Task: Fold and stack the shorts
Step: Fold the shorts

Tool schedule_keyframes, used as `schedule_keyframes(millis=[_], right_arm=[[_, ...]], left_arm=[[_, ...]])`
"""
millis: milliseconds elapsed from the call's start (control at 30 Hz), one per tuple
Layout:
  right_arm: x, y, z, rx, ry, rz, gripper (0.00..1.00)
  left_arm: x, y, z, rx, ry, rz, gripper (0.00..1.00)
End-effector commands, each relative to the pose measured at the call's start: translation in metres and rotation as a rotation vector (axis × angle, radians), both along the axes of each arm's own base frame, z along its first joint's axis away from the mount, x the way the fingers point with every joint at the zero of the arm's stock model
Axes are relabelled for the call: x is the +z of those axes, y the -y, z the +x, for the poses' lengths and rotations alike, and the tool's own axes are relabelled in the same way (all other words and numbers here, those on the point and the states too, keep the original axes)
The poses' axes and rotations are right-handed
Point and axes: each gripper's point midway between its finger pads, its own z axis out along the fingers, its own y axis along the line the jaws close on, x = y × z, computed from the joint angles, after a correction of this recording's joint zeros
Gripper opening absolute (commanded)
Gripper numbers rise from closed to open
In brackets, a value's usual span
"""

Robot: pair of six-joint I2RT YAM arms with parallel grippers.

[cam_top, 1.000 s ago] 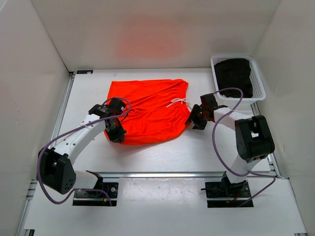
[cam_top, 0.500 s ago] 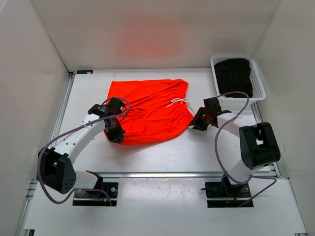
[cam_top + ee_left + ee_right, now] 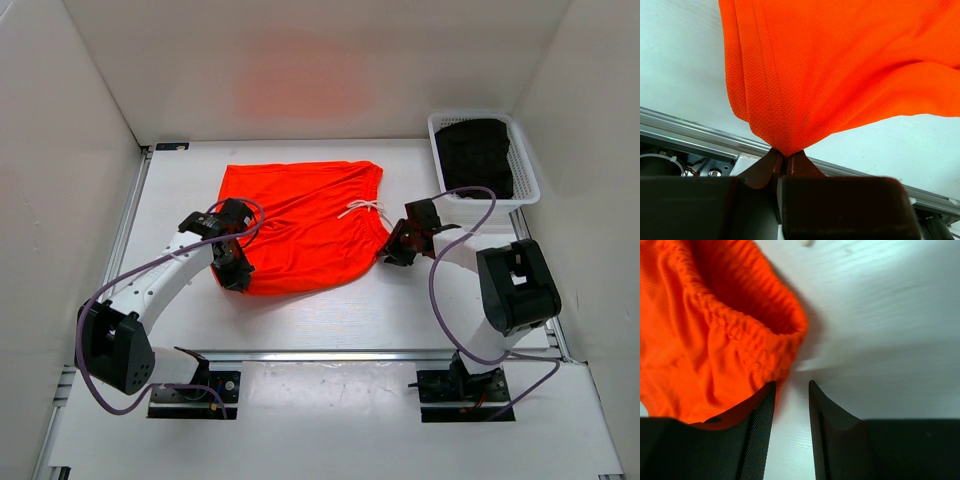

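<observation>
Where the overhead camera looks down, the shorts [image 3: 300, 225] lie spread flat on the white counter [image 3: 400, 310] between the two arms. Their waistband faces right, and the white drawstring [image 3: 362, 208] lies by that edge. The left end effector [image 3: 237, 272] sits at the near left corner of the fabric. The right end effector [image 3: 392, 252] is at the near right corner, just beside the waistband end. A white basket [image 3: 530, 182] stands at the far right of the counter, well apart from the shorts, with dark cloth [image 3: 478, 155] inside.

From the left wrist, the left end effector [image 3: 786, 159] is clamped on the shorts [image 3: 840, 65]. The orange mesh is gathered to a point between its tips and fans out in long folds from there. Bare counter [image 3: 680, 60] shows on both sides, and a metal rail [image 3: 690, 132] runs across near the tips.

From the right wrist, the gathered elastic waistband [image 3: 745, 340] of the shorts [image 3: 700, 375] ends just left of the right end effector [image 3: 791, 390]. Its fingers [image 3: 762, 415] stand a narrow gap apart with white counter [image 3: 880, 315] and a strip of orange cloth between them. Orange cloth touches the outer side of the left finger, and a little is seen inside the gap.
</observation>
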Motion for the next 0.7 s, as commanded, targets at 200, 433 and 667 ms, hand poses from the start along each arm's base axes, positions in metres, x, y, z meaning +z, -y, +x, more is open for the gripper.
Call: schedule_keyframes(millis=[200,433,667], right_arm=[[0.005,-0.024,0.019,0.035,0.04,0.023,0.41],[-0.008,-0.006,0.04,-0.03,0.02,-0.113,0.3],[0.001,0.01,0.028,-0.072,0.02,-0.168,0.0]], left_arm=[[0.004,-0.008,0.003,0.01,0.025,0.021,0.1],[0.004,-0.009,0.003,0.001,0.025,0.023,0.1],[0.008,-0.018,0.007,0.035,0.033,0.022,0.1]])
